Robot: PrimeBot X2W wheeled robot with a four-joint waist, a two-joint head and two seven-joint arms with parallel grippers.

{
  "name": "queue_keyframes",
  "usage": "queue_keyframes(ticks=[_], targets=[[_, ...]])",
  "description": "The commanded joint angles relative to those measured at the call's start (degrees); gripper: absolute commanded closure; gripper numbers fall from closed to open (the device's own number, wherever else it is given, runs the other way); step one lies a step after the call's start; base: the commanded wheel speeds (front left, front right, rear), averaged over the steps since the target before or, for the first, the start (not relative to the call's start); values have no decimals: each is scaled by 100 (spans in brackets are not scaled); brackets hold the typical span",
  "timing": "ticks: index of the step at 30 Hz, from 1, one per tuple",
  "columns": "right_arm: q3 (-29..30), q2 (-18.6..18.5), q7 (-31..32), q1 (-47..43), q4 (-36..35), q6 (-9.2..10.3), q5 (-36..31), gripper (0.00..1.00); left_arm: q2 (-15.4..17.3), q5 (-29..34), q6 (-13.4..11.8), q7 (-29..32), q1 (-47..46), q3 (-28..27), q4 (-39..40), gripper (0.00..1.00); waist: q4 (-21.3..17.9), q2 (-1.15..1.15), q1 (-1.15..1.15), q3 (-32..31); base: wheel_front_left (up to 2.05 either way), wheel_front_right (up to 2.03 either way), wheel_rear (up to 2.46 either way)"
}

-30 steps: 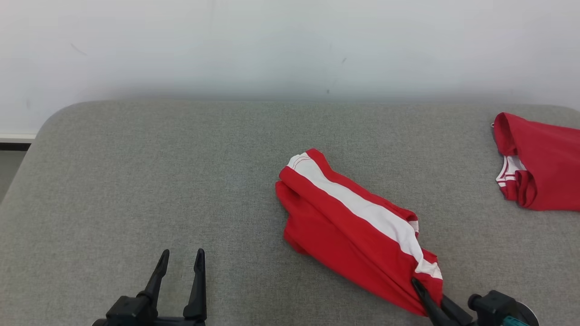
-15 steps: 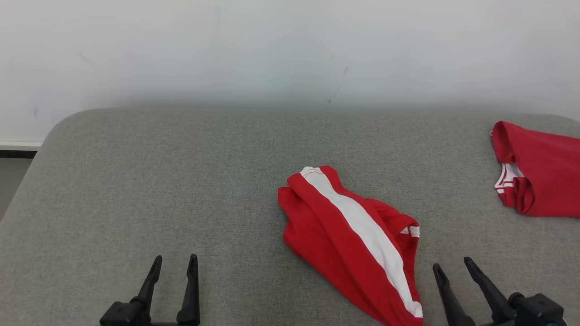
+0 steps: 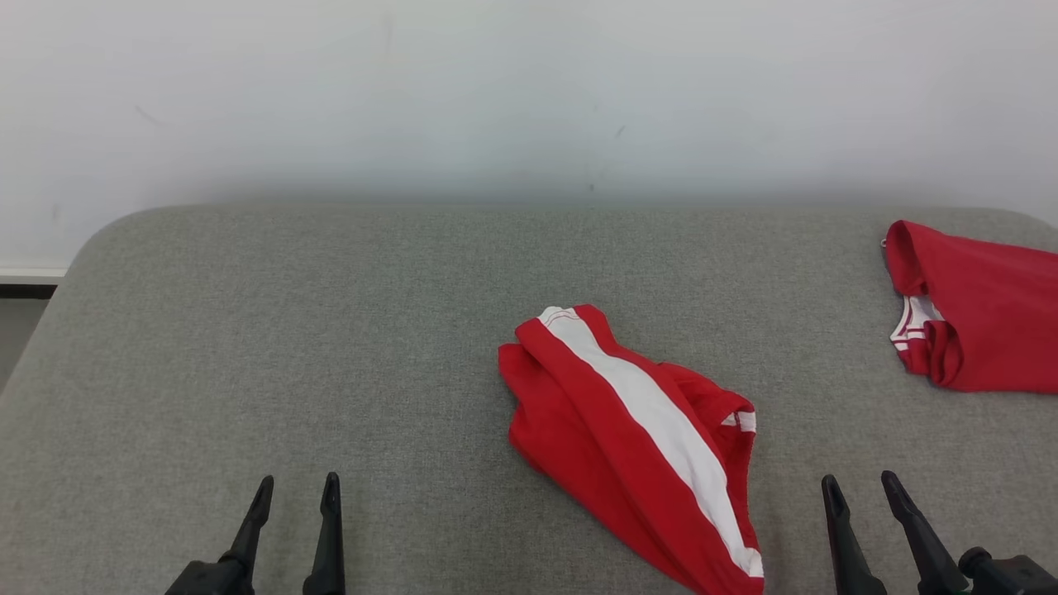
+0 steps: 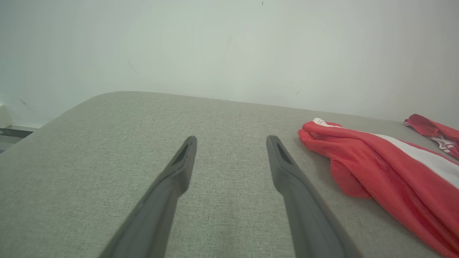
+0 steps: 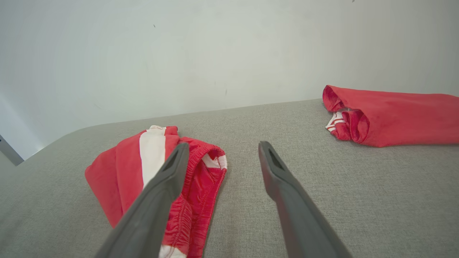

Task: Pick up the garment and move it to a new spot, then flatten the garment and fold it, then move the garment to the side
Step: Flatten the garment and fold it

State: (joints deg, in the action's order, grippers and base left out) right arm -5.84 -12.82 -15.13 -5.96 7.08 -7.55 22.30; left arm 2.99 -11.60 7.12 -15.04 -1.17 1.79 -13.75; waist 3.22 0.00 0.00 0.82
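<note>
Red crumpled fabric garment with a broad white stripe [image 3: 636, 446] lies bunched on the grey fabric-covered table [image 3: 248, 330], right of the table's centre and toward its near edge. Left gripper [image 3: 299, 479], its two long dark fingers spread and empty, hangs over the table's near-left part, well apart from the garment. Right gripper [image 3: 858, 478], fingers likewise parted and grasping nothing, stands over the table's near-right part, just beside the garment's gathered elastic edge and clear of it. A second red garment with white trim [image 3: 984, 322] rests at the table's far-right edge.
</note>
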Motion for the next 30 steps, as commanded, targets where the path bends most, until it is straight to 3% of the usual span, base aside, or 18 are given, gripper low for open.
queue_keyframes(ticks=[1,6,11,21,30], targets=[[6,45,0,-6,-10,15,-36,0,52,84,21,-19,-21,-6,22,0,-55,0,0,44,0,0,0],[-19,89,-1,157,14,15,-62,0,237,99,39,-18,-427,70,-41,0,-211,0,0,169,0,0,0],[-63,145,-1,363,146,15,-10,0,746,-26,34,39,-1367,496,-172,0,-511,0,0,388,0,0,0],[-85,378,-1,802,411,15,34,0,1874,-1485,27,913,-3334,1780,-511,0,-1350,0,0,919,0,0,0],[-51,573,0,1096,539,15,94,0,2421,-2268,28,1665,-4477,2790,-1131,0,-1986,0,0,1382,0,0,0]])
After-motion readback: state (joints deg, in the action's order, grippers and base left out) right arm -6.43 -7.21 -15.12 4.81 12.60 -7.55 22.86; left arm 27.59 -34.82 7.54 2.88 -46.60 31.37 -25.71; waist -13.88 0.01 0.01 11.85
